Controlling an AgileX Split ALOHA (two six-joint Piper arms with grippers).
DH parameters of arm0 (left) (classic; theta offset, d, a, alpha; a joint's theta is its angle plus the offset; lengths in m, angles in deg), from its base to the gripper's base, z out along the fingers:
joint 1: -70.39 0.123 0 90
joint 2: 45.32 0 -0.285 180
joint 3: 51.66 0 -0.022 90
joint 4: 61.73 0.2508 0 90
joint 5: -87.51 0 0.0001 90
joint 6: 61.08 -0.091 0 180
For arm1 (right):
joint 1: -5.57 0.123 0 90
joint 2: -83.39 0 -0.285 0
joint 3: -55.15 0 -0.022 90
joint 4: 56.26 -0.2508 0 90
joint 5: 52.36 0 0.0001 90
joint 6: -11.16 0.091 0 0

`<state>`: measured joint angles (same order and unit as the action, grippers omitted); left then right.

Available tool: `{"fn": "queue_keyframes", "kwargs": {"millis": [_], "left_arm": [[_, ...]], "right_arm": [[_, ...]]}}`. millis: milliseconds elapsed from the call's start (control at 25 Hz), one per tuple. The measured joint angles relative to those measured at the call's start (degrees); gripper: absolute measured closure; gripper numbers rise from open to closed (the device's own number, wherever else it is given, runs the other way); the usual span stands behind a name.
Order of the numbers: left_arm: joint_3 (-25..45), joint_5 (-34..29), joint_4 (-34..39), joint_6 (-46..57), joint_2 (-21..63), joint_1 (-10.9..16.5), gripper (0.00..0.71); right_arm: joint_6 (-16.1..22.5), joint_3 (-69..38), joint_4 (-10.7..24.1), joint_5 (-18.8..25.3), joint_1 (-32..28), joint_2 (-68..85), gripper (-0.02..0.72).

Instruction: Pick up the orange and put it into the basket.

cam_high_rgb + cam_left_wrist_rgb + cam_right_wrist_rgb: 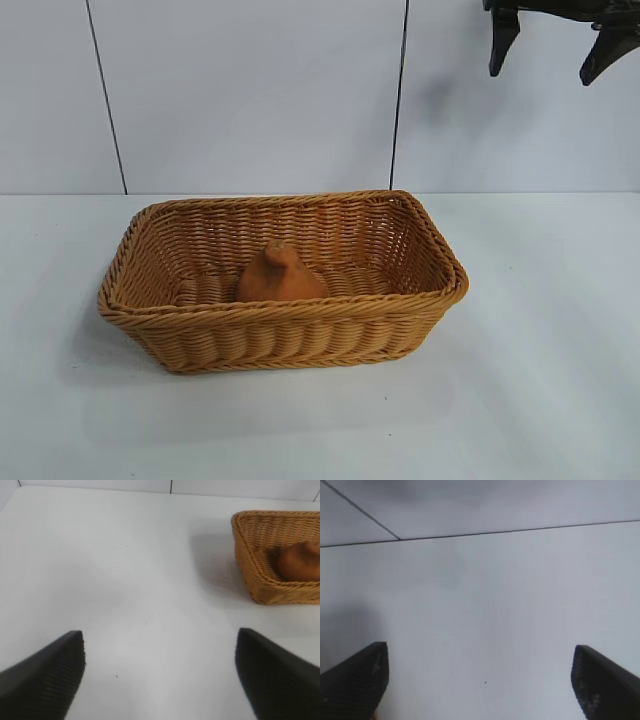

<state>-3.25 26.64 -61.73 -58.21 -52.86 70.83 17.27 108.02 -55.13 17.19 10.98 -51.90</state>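
orange [281,276] sits inside the basket [300,338], on its woven floor near the middle, knobby bump pointing up, free of any gripper. basket rests on the white table [540,380], its long side facing the exterior camera. right gripper [553,45] hangs high at the upper right of the exterior view, well above and away from the basket, its two dark fingers spread apart and holding nothing; the right wrist view shows the same wide gap over bare table. left gripper [160,675] is out of the exterior view; its wrist view shows its fingers [47,677] wide apart over the table, with the basket corner and the orange well off to one side.
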Motion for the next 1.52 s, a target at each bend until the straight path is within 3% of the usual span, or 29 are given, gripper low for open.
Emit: {"fn": "queue_keyframes", "kwargs": {"millis": [200, 680, 920, 1200, 1520], "left_arm": [[0.00, 0.00, 0.00, 0.00, 0.00, 0.00, 0.126], [0.00, 0.00, 0.00, 0.00, 0.00, 0.00, 0.128], [0.00, 0.00, 0.00, 0.00, 0.00, 0.00, 0.128], [0.00, 0.00, 0.00, 0.00, 0.00, 0.00, 0.128], [0.00, 0.00, 0.00, 0.00, 0.00, 0.00, 0.128]], "right_arm": [[-0.98, -7.66, -0.70, -0.17, 0.24, 4.85, 0.020], [-3.62, -57.40, -2.75, 0.36, 1.98, 35.41, 0.020], [-3.62, -75.44, -2.84, 0.37, 1.98, 52.17, 0.020], [-3.73, -93.37, -2.94, -7.97, 1.98, 71.36, 0.020], [-3.85, -101.72, -2.15, -10.45, 1.98, 91.06, 0.020]]}}
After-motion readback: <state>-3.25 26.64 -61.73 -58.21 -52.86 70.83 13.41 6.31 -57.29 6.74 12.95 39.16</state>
